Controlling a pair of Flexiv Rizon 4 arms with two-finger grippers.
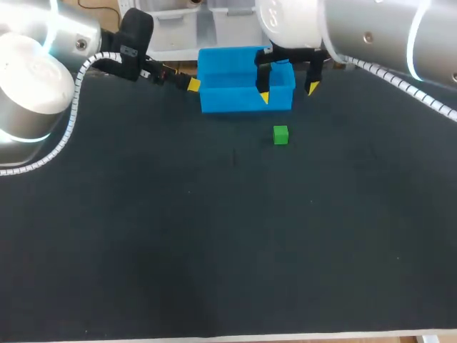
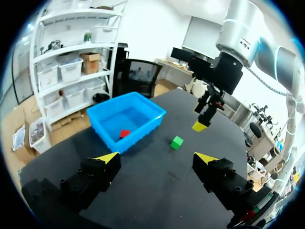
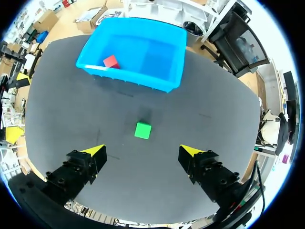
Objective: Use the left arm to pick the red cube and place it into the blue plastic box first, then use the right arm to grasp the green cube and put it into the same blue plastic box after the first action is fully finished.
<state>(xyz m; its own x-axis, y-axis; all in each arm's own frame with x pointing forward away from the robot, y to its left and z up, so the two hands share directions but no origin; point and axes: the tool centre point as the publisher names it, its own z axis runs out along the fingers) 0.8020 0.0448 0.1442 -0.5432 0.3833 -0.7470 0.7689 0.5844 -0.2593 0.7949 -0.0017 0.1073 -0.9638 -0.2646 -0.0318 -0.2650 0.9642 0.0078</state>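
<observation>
The red cube (image 2: 125, 133) (image 3: 111, 61) lies inside the blue plastic box (image 1: 214, 98) (image 2: 111, 114) (image 3: 167, 81) at the table's far edge. The green cube (image 1: 280, 134) (image 2: 177, 142) (image 3: 143, 130) rests on the black table just in front of the box. My left gripper (image 1: 191, 83) (image 2: 157, 157) hangs open and empty beside the box's left end. My right gripper (image 1: 288, 93) (image 3: 144, 150) is open above the box's right end, with the green cube ahead of and between its fingertips in the right wrist view.
The black table (image 1: 214, 236) stretches wide toward the near edge. My right arm's fingers (image 2: 200, 125) show in the left wrist view, just beyond the green cube.
</observation>
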